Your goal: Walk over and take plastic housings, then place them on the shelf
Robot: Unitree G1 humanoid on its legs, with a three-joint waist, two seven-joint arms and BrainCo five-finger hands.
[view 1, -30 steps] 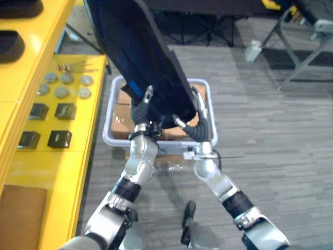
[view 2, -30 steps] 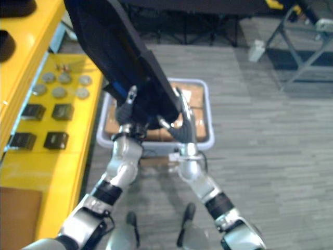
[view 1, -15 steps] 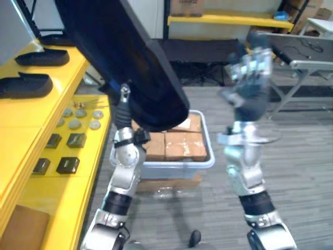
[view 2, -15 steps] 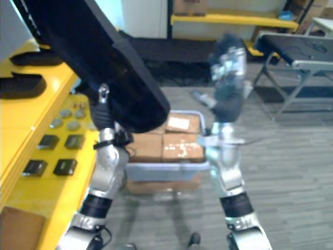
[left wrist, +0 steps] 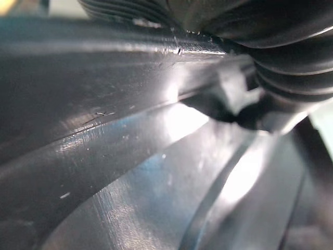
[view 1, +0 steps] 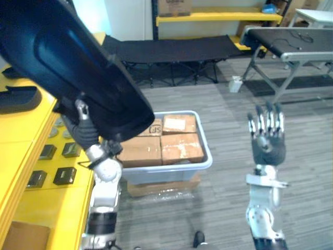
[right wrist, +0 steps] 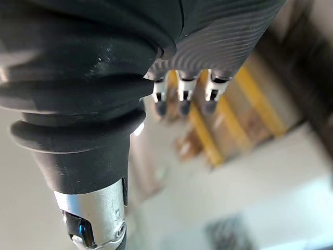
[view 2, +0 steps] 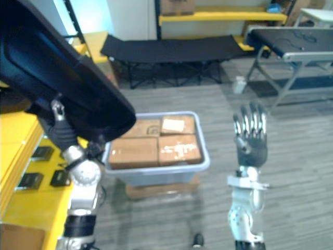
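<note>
A large black plastic housing (view 1: 67, 67) is held up high at the left, over the edge of the yellow shelf (view 1: 21, 161). My left hand (view 1: 86, 130) grips its lower edge, one silver digit lying on the front face and the rest hidden behind it. In the left wrist view, the housing's glossy surface (left wrist: 130, 172) sits right against the hand. My right hand (view 1: 266, 138) is raised at the right, well clear of the housing. Its fingers are straight and it holds nothing. A second black housing (view 1: 18, 99) lies on the shelf.
Small black boxes (view 1: 65, 175) and grey discs lie on the yellow shelf. A grey tote (view 1: 208, 161) of cardboard boxes (view 1: 179, 147) stands on the floor ahead. A black cot (view 1: 182, 47) is at the back, and a metal-framed table (view 1: 291, 41) at the far right.
The right hand has let go of the housing and swung out to the right, fingers straight. The left hand alone now carries the housing toward the shelf. The camera has tilted up.
</note>
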